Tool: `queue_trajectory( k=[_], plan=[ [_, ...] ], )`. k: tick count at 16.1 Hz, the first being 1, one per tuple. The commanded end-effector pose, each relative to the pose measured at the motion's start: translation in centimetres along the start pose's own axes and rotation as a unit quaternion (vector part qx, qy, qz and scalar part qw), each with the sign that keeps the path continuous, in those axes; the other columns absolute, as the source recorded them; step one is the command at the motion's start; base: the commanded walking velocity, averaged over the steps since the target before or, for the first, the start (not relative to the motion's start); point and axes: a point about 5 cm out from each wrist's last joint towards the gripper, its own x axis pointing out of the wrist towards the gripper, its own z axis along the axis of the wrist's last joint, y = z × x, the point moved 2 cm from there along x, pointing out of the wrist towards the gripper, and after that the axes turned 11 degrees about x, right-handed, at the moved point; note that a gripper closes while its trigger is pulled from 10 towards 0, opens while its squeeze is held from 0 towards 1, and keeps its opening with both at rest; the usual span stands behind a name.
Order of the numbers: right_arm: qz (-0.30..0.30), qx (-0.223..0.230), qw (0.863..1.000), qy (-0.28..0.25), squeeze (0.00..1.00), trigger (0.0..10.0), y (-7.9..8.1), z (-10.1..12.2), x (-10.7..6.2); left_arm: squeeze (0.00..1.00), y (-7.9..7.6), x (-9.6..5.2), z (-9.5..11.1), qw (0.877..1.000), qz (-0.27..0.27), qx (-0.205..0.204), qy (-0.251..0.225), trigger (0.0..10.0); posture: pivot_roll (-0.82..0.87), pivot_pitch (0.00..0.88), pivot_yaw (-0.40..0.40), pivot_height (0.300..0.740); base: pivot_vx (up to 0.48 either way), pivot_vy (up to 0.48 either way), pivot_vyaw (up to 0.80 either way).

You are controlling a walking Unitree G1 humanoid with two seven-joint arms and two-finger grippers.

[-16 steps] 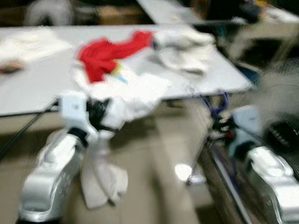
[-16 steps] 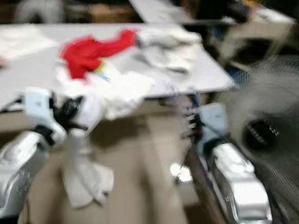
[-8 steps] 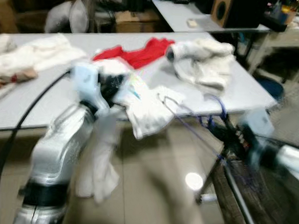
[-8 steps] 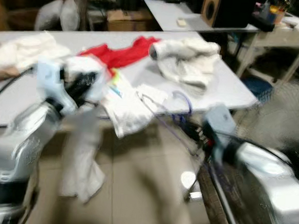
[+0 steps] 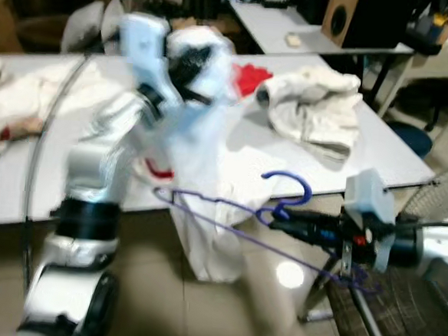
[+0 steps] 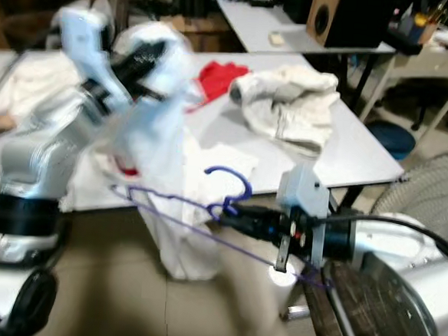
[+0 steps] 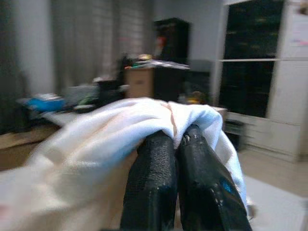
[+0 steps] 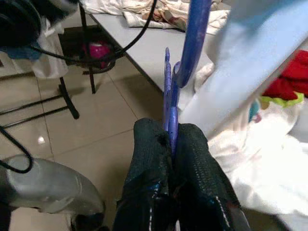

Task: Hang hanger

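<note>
My left gripper (image 5: pixel 191 61) is raised above the grey table (image 5: pixel 394 161), shut on the top of a white garment (image 5: pixel 206 201) that hangs down past the table's front edge. In the left wrist view its fingers (image 7: pixel 159 163) pinch a fold of that white cloth (image 7: pixel 115 130). A thin blue wire hanger (image 5: pixel 287 194) is held low in front of the table, with my right gripper (image 5: pixel 278 220) shut on it just below the hook. The hanger's wire shoulders reach across the garment's lower part. In the right wrist view the fingers (image 8: pixel 149 154) clamp the blue hanger (image 8: pixel 169 91).
A red cloth (image 5: pixel 251 78) and a heap of white clothes (image 5: pixel 316 113) lie on the table; more pale laundry (image 5: pixel 21 104) lies at its left. A standing fan (image 6: pixel 430 190) is by my right arm. A speaker (image 5: pixel 348 19) stands on a far desk. Tiled floor lies below.
My left arm has lifted the white garment from table height to well above the table. My right gripper has brought the hanger left, up against the hanging garment. The camera also shifted.
</note>
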Motion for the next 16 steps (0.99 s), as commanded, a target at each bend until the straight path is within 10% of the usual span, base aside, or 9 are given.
queue_trajectory(
  k=[1,5,12,15,16],
  plan=[
    [0.009,-0.021,1.0,-0.005,0.0,10.0,0.1,0.6,0.5,0.0,1.3,-0.2,1.7,1.0,0.013,0.007,-0.026,10.0,-0.14,0.0,0.009,0.74,0.382,0.0,0.0],
    [-0.052,-0.068,0.996,-0.011,0.0,10.0,-4.0,2.7,1.3,0.0,2.9,-0.6,6.9,0.995,0.015,0.038,-0.089,10.0,-0.13,0.0,-0.025,0.74,0.38,0.0,0.0],
    [-0.128,-0.145,0.979,-0.059,0.0,10.0,-9.6,7.8,2.0,0.0,1.7,-1.0,9.4,0.992,-0.015,0.046,-0.115,10.0,-0.12,0.0,-0.042,0.74,0.379,0.0,0.0],
    [-0.264,-0.172,0.928,-0.2,0.0,10.0,-14.1,15.8,0.2,0.0,0.8,-0.9,10.7,0.989,-0.034,0.04,-0.137,10.0,-0.12,0.0,-0.029,0.74,0.0,0.0,0.0],
    [-0.337,-0.206,0.865,-0.309,0.0,10.0,-14.4,21.4,-3.1,0.0,0.9,-1.0,11.0,0.988,-0.03,0.039,-0.143,10.0,-0.12,0.0,-0.029,0.74,0.0,0.0,0.0]
  ],
)
